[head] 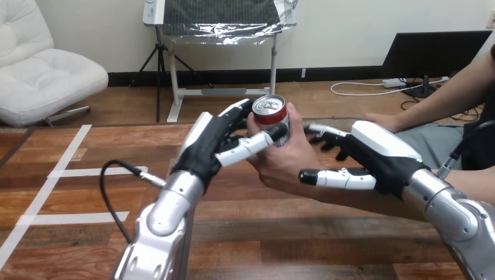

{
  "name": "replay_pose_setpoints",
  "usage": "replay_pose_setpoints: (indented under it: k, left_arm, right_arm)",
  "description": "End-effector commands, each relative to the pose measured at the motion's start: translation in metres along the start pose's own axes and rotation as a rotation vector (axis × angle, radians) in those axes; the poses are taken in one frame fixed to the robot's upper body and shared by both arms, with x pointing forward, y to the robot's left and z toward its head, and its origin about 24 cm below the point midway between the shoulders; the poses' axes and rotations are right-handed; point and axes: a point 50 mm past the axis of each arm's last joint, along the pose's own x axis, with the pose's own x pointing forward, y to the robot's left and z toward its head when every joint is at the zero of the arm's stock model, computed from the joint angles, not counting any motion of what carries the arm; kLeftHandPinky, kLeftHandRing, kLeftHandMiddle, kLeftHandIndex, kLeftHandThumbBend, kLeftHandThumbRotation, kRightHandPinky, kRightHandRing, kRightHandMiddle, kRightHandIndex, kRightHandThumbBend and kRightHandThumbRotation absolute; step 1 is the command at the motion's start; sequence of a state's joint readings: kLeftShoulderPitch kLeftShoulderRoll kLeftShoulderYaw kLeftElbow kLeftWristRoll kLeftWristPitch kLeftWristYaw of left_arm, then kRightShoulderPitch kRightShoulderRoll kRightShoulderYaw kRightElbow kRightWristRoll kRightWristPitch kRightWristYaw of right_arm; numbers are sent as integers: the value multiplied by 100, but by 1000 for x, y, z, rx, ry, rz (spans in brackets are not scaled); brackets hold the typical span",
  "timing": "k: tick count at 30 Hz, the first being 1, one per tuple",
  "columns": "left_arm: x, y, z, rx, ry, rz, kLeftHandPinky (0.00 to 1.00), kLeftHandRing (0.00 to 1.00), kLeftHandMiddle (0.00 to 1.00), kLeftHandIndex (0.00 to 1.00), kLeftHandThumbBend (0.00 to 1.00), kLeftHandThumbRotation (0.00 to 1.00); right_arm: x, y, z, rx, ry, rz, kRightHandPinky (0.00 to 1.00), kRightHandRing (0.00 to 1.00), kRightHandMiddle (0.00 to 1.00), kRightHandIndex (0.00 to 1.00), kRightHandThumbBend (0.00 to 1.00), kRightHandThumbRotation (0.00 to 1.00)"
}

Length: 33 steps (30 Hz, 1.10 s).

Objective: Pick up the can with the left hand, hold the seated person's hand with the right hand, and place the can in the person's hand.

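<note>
Head view: the left hand (211, 147) is closed on the can (273, 118). Its fingers (233, 112) reach behind the can's left side and its thumb (252, 146) lies across the can's lower front, so the can is pinched between them. The person's hand (279, 164) also grips the can, with the palm below it and the thumb up its right side and the fingers around its left. Both hands are therefore on the can at once. The can is held in the air above the wooden table (70, 233), near the middle of the view, between the two robot hands. Its long axis is close to vertical. The silver lid with the pull tab faces up and leans slightly toward the camera, and the red body is below. The right hand (382, 157) sits at the person's wrist (327, 189). Its bent fingers (328, 137) are on the far side and its nearly straight thumb (337, 178) lies across the near side, clasping the wrist between them. A second hand of the person (380, 121) rests farther back at the right, apart from the can.
</note>
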<state>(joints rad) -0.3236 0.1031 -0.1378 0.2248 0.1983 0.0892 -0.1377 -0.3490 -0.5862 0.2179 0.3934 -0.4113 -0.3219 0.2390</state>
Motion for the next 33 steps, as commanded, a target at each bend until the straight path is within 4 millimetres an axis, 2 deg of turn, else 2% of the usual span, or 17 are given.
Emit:
replay_pose_setpoints:
  k: [1,19,23,33]
  left_arm:
    - [-4,22,20,30,-97,80,97,96,92,91,75,99]
    - [-24,32,19,9,-122,160,100,99,93,91,70,100]
    - [-37,36,23,-31,-142,221,100,98,93,91,70,100]
    - [-53,40,28,-94,-174,286,100,98,92,91,71,100]
  right_arm:
    - [-1,10,-1,71,-13,-20,78,94,97,100,100,100]
    - [-5,15,2,155,-48,-46,80,93,95,95,100,100]
    - [-8,18,7,278,-72,-113,80,92,94,95,100,100]
    - [-13,20,13,476,-153,-201,83,92,94,94,99,100]
